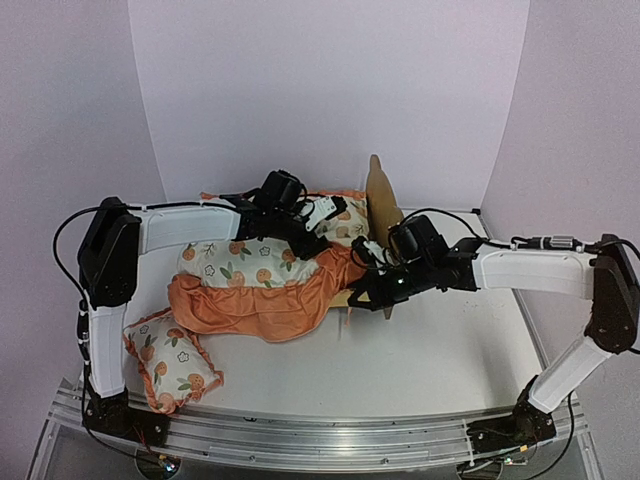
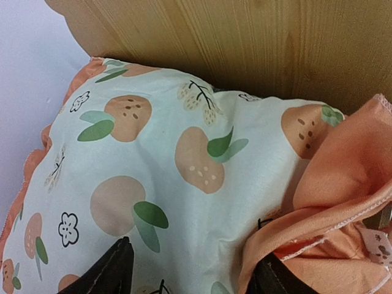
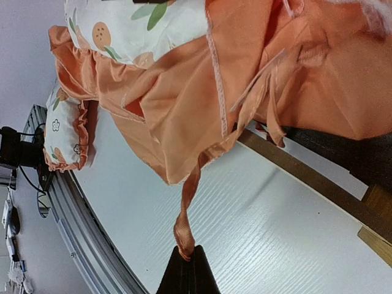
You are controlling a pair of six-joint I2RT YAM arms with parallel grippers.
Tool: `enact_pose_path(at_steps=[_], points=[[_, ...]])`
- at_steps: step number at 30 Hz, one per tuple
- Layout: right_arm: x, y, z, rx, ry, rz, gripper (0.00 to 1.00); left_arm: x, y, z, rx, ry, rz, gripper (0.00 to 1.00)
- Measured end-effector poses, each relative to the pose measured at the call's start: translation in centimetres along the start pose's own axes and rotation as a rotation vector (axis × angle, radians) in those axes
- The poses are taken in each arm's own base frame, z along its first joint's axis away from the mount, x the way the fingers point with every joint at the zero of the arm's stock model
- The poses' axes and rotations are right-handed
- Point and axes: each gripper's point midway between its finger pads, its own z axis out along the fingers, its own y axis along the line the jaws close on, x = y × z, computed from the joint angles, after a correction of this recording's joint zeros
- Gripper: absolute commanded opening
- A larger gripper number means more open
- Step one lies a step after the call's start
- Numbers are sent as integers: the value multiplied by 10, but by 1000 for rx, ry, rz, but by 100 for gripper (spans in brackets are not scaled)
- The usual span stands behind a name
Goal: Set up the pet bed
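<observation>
The pet bed stands at the back centre; its plywood headboard (image 1: 381,197) rises at the right end of a fruit-print mattress cushion (image 1: 250,265) with an orange ruffle (image 1: 262,308) that lies partly in the bed and spills out to the left. My left gripper (image 1: 318,238) hovers over the cushion's head end. In the left wrist view it (image 2: 196,269) is open, its fingertips (image 2: 116,269) resting apart on the printed cushion (image 2: 159,159) just below the headboard (image 2: 245,43). My right gripper (image 3: 188,254) is shut on a thin orange tie (image 3: 187,214) hanging from the ruffle, beside the bed's wooden side rail (image 3: 306,171).
A small matching fruit-print pillow (image 1: 170,368) lies at the front left, close to the left arm's base. The white table (image 1: 420,370) shows bare in front of the bed, ending at a metal rail (image 1: 320,435). Purple walls close in the back and sides.
</observation>
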Motion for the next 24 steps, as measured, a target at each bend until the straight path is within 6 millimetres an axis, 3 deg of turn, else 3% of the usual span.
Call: enact_pose_path(at_steps=[3,7,9,13,15,20,22,24], points=[[0,-2,2,8,3,13,0,4,-17,-3,80,-25,37,85],[2,-7,3,30,7,31,0,7,-47,-18,226,-57,92,89],[1,-8,3,40,4,40,0,1,-58,-28,286,-84,117,82],[-7,-12,1,76,-18,44,0,-10,-80,-53,359,-136,177,57],[-18,-12,0,91,-40,40,0,-10,-102,-68,398,-152,213,52],[-49,-15,0,135,-104,44,0,12,-191,-98,571,-159,266,51],[-59,-18,-1,154,-125,47,0,26,-210,-96,597,-149,255,53],[-65,-20,-2,167,-141,49,0,42,-216,-89,590,-121,227,55]])
